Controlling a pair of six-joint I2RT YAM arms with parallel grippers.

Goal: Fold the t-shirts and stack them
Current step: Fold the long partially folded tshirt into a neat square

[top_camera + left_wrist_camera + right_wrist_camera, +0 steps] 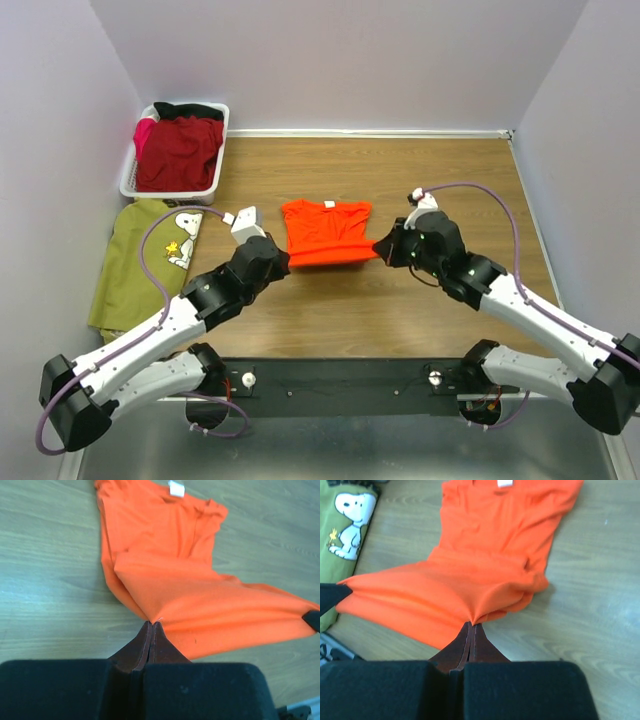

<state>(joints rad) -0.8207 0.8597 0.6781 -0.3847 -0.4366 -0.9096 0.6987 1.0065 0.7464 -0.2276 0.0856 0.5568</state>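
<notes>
The orange t-shirt [326,231] lies in the middle of the table, collar away from the arms, its lower half lifted and folded up. My left gripper [283,262] is shut on the shirt's near left corner [152,621]. My right gripper [383,248] is shut on its near right corner [474,622]. The hem is stretched between them well above the table. The olive green t-shirt [140,258] with the dog print lies flat at the left; it also shows in the right wrist view [342,525]. A dark red t-shirt [180,152] is in the basket.
The white slatted basket [128,180] stands at the back left corner and also holds pink and black cloth. Walls close the table on the left, back and right. A black rail [340,380] with the arm bases runs along the near edge.
</notes>
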